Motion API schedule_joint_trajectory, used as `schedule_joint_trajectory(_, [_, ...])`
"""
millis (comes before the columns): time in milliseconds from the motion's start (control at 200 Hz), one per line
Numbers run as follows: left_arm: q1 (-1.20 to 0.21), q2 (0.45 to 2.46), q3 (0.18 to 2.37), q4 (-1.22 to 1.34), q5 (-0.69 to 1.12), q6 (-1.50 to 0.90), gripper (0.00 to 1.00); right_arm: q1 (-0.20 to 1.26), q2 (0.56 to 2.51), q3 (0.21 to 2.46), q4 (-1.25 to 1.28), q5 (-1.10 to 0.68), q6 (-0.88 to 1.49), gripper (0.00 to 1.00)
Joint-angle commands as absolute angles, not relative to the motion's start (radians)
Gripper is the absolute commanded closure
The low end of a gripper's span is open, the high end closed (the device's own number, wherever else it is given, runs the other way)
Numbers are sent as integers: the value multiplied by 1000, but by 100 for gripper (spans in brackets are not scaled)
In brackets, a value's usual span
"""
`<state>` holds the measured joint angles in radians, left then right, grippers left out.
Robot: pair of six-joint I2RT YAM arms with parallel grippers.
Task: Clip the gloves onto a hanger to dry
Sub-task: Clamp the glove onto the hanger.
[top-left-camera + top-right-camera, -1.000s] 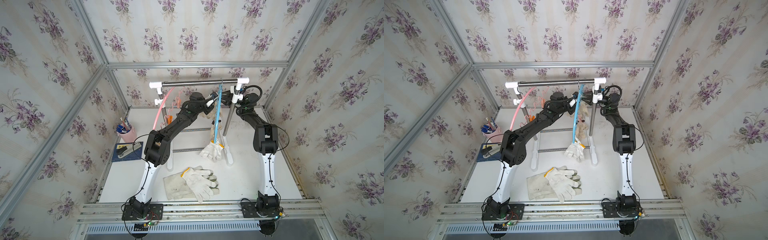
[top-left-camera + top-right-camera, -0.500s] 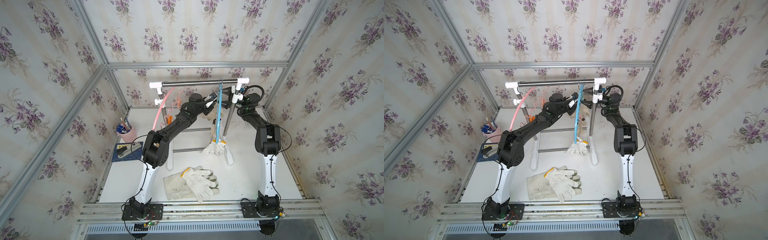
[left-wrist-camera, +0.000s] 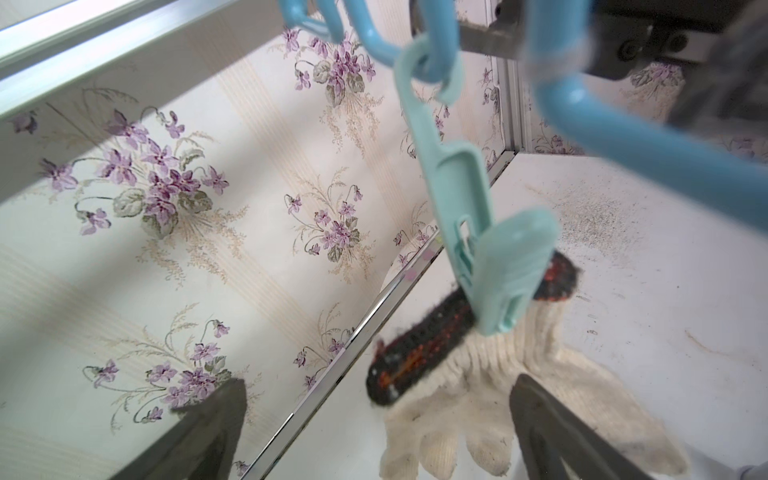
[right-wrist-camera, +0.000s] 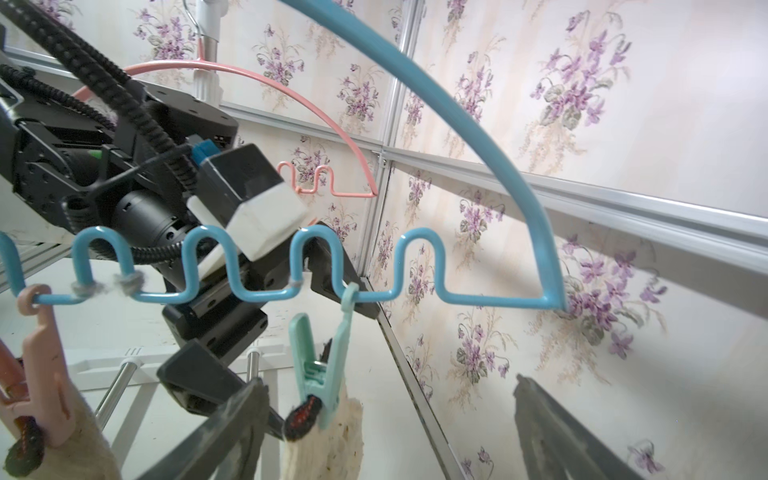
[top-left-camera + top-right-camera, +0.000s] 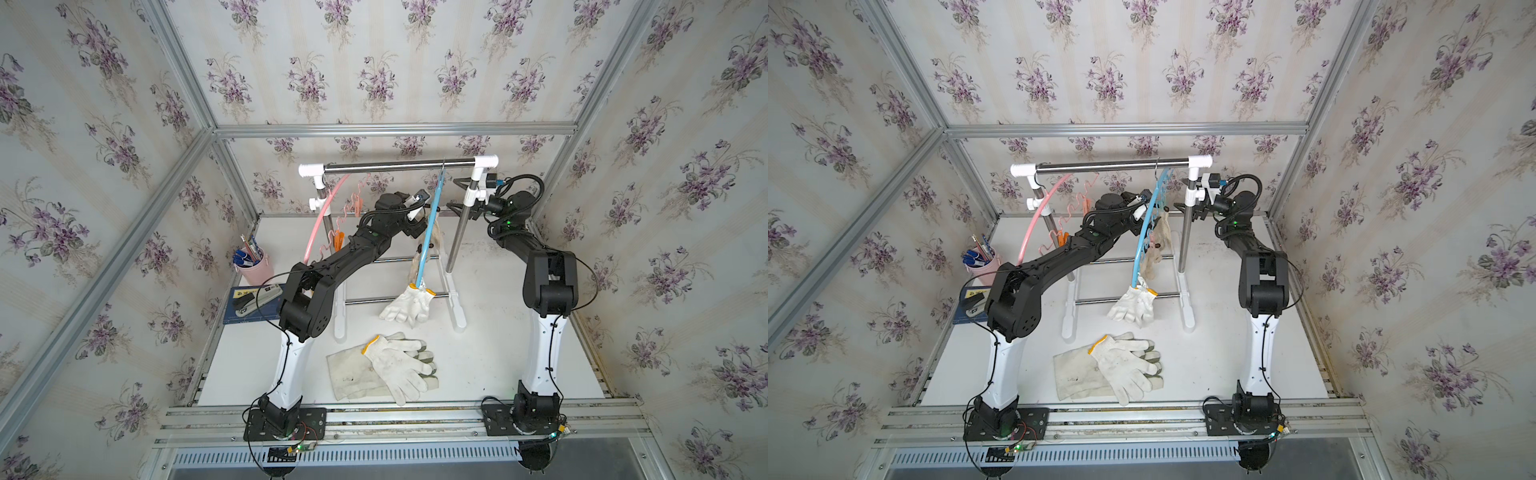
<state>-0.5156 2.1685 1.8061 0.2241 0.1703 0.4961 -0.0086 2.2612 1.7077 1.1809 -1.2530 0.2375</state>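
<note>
Left wrist view: left gripper jaws wide near a glove clipped to the blue hanger; right gripper jaws wide, both empty.

- Wallpaper: pale cream stripes with purple violet sprays and grey-green leaves.
- Blue hanger: sky blue, with a bare metal hook and greyish-white patches at some bends.
- Pink hanger, to its left: salmon pink.
- Mint-green clip and pale pink clip, both on the blue hanger.
- Beige knitted glove in the mint-green clip: cream ribbing, black cuff edge flecked orange-red.
- Hanging white glove at the blue hanger's near end: yellow cuff edge.
- Lying white glove: yellow-orange cuff edge, grey smudges.
- Canvas glove under it: stained off-white, grey-green fingertips.
- Table: white.
- Pen cup, at the left: pink, holding blue pens.
</note>
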Motion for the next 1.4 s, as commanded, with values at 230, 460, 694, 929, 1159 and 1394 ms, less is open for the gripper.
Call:
schedule_joint_trajectory(230, [-545,2037,1567,290,94,571,0,-32,2086,1458,987,-1058,-12,8])
schedule_joint_trajectory(460, [-566,1931,1347,306,-31,515,0,-42,1953,1314,808,-768,-55,7])
schedule_joint_trajectory(694, [-603,1777,1155,302,-123,442,0,-52,1785,1071,750,-404,20,7])
schedule_joint_trajectory(929, [-678,1567,978,283,-206,434,0,-25,1514,829,662,-227,-9,8])
schedule_joint_trajectory(1159, [-748,1259,810,228,-232,360,0,60,1253,705,498,-128,-41,9])
schedule_joint_trajectory(1394, [-796,962,835,-36,-86,279,0,229,1015,725,306,-128,-87,14])
